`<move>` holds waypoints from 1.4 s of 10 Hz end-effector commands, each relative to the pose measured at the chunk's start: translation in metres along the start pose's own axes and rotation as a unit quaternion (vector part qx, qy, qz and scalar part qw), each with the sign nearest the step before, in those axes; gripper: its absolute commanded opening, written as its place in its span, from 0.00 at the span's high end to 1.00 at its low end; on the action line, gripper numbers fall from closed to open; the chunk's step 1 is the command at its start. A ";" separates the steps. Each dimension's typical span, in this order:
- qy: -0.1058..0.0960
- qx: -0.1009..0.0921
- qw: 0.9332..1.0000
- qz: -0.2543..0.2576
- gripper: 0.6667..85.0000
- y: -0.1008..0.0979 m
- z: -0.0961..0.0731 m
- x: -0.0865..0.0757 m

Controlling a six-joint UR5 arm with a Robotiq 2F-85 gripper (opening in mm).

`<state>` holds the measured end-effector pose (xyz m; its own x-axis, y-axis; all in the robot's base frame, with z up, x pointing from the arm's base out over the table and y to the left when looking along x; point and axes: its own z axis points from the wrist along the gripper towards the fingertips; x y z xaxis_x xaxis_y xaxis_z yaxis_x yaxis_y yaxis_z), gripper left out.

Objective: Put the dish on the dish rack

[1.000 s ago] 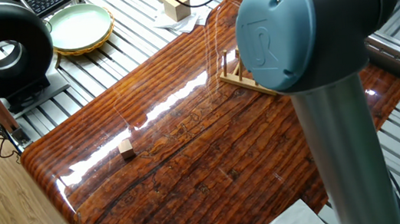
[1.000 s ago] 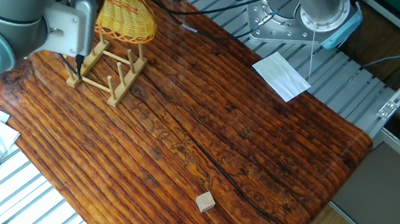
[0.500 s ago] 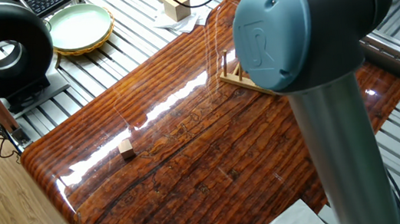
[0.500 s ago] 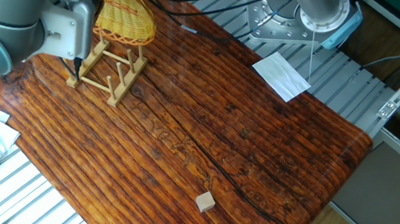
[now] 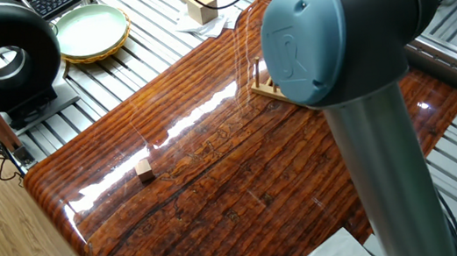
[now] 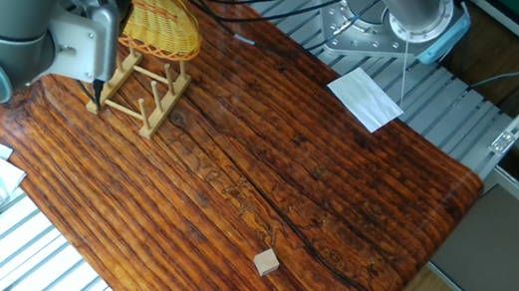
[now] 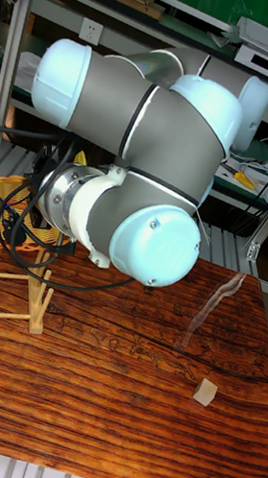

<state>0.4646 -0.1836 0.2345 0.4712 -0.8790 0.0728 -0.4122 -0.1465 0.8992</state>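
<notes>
The dish (image 6: pixel 162 20), golden wicker, is held tilted by the gripper above the dish rack (image 6: pixel 136 92) at about ten o'clock on the table (image 6: pixel 312 203) in the other fixed view, its rim still above the upright pegs. The arm's wrist (image 6: pixel 79 26) crowds the dish's left edge, and the gripper's fingers are clamped on the dish. Moving right, a white paper sheet (image 6: pixel 365 98) lies near one o'clock, and a small wooden block (image 6: pixel 267 261) sits apart at five o'clock.
</notes>
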 end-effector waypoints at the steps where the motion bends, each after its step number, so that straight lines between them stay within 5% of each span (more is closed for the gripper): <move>1: -0.004 0.008 1.000 -0.001 1.00 -0.007 -0.002 -0.001; 14: -0.018 0.018 1.000 0.012 1.00 -0.025 -0.004 -0.006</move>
<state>0.4734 -0.1752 0.2175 0.4375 -0.8948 0.0887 -0.4464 -0.1305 0.8853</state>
